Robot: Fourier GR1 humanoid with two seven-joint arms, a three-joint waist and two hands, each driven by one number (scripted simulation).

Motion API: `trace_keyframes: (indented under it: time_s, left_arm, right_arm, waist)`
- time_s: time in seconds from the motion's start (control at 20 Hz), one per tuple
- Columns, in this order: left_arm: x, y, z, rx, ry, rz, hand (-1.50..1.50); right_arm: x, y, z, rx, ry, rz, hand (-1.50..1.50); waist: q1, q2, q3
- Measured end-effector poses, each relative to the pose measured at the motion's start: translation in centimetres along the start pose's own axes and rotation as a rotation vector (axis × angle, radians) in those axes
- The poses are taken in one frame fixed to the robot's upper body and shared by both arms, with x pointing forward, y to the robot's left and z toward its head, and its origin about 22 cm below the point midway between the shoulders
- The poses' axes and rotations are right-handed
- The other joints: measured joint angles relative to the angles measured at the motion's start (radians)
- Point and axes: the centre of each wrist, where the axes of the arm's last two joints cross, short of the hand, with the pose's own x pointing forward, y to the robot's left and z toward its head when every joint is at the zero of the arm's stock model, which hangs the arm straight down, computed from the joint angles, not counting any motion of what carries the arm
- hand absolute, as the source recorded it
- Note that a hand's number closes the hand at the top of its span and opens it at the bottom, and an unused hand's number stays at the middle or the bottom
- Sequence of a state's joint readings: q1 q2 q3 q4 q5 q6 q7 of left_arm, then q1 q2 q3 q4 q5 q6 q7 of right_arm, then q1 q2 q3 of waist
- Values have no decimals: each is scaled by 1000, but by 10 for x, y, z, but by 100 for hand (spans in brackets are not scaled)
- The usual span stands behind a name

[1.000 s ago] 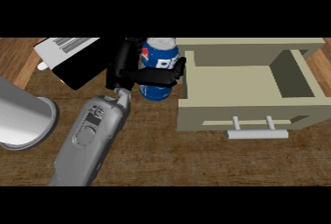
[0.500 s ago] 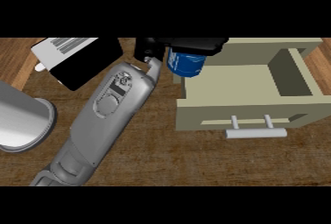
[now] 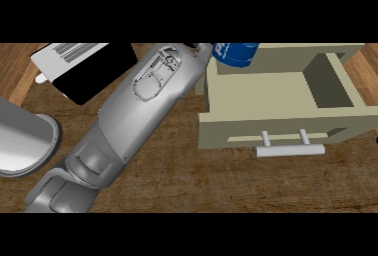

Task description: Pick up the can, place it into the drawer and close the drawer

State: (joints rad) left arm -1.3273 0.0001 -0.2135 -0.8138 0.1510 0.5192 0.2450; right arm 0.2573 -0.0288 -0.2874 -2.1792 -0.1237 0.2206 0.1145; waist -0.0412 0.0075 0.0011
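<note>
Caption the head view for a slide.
Grey forearm reaches up the counter, blue can at the open drawer's far edge.

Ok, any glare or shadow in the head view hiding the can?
Head view: even light, no glare; the can is cut off by the top edge, only a blue part showing; the drawer has its right inner wall shaded; the forearm blocks the counter's middle.

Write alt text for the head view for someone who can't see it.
A grey forearm reaches up across a wooden counter, its hand out of sight, toward a blue can at the back left corner of an open beige drawer. A grey pot sits at left, a black-and-white box behind.
</note>
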Motion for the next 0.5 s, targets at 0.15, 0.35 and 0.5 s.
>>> trace_keyframes:
  time_s: [0.15,0.35,0.5]
  left_arm:
    - [0,-8,-4,1,6,-11,150]
    - [-2,-12,-11,4,11,-30,150]
    - [-3,-17,-13,1,18,-53,150]
  right_arm:
    - [-4,2,-3,6,3,2,-150]
    - [-5,3,-5,10,0,0,-150]
    - [-5,6,-5,8,-4,3,-150]
  waist:
    - [-5,1,0]
    - [-13,3,0]
    - [-19,4,1]
